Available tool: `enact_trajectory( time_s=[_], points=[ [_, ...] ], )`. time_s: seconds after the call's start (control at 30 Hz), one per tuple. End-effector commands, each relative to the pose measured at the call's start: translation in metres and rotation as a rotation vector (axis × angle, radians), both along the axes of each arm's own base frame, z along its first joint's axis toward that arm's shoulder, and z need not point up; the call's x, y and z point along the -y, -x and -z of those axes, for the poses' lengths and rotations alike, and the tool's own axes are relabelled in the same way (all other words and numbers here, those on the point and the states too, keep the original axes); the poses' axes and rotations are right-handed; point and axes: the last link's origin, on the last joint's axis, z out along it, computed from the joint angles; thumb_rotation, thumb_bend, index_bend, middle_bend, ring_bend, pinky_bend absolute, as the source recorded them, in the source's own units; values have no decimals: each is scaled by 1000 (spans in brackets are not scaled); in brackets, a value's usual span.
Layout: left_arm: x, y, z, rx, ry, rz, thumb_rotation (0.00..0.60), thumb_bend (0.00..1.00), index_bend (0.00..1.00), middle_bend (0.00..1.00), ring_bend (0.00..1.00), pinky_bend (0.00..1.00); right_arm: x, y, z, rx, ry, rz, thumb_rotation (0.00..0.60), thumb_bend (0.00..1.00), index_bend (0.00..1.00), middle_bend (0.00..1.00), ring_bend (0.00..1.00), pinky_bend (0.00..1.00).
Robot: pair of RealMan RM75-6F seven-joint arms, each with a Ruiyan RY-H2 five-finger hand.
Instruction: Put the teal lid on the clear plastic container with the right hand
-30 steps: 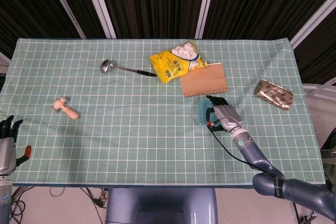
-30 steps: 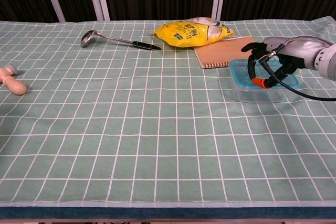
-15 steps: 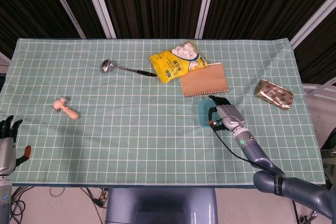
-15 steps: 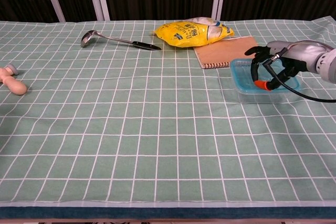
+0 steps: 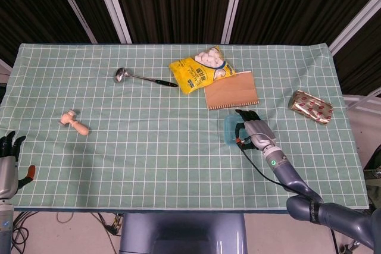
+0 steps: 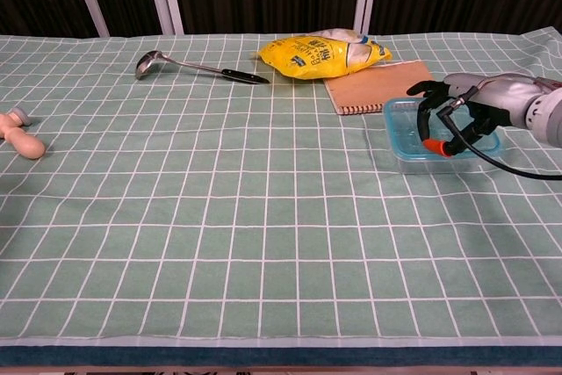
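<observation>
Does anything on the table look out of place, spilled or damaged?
Nothing stands out. The teal lid sits level on the clear container under the right hand; nothing looks spilled or broken.

The right hand point(image 6: 464, 111) covers much of the teal lid point(image 6: 406, 126), so whether the lid sits flush on the container point(image 6: 413, 159) can't be told, nor whether the fingers grip it or only rest there. The left hand point(image 5: 8, 157) is cut by the head view's left edge. Print on the yellow bag point(image 5: 198, 71) is too small to read.
</observation>
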Motion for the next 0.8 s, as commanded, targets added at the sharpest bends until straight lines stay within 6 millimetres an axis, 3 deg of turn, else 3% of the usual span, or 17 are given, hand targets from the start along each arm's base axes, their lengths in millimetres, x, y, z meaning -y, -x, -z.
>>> enact_trajectory(
  time_s=[0.03, 0.27, 0.5, 0.67, 0.8],
  points=[
    [0, 0, 0, 0, -1, 0, 600, 361, 144, 0, 0, 0, 0, -1, 3, -8, 6, -13, 600, 469, 653, 61, 0, 0],
    [0, 0, -1, 2, -3, -1, 600, 361, 144, 0, 0, 0, 9, -5, -7, 22, 50, -10, 600, 469, 653, 61, 0, 0],
    [0, 0, 0, 4, -1, 1, 600, 361, 144, 0, 0, 0, 22, -9, -52, 58, 158, -1, 600, 470, 655, 61, 0, 0],
    [0, -1, 0, 2, 0, 4, 600, 361, 144, 0, 0, 0, 13, 1, -70, 35, 138, 33, 600, 470, 656, 61, 0, 0],
    [0, -1, 0, 2, -1, 4, 600, 361, 144, 0, 0, 0, 3, 10, -71, 10, 107, 53, 600, 470, 656, 61, 0, 0]
  ],
)
